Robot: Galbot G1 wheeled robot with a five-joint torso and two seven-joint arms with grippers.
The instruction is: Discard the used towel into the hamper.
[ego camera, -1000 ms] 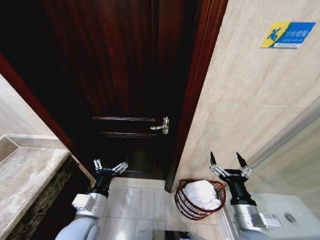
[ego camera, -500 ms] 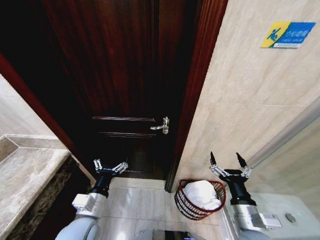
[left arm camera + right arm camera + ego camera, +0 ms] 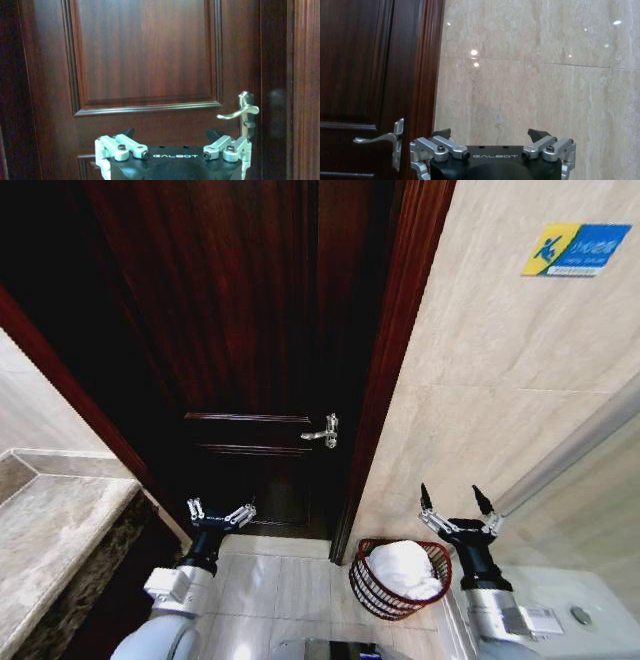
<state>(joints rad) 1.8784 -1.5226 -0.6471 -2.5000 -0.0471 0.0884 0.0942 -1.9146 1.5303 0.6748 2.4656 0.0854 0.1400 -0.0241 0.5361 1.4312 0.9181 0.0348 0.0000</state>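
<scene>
Right tool (image 3: 459,502) overlaps hamper's (image 3: 372,585) far rim.

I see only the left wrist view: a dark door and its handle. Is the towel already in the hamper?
Observer: Yes. The head view shows a white towel lying in the hamper.
Operator: Where does the hamper stand?
Observer: On the floor, by the door frame and against the tiled wall.
Operator: Does the right hand hold anything?
Observer: No. The right hand is open and empty, right of the hamper.
</scene>
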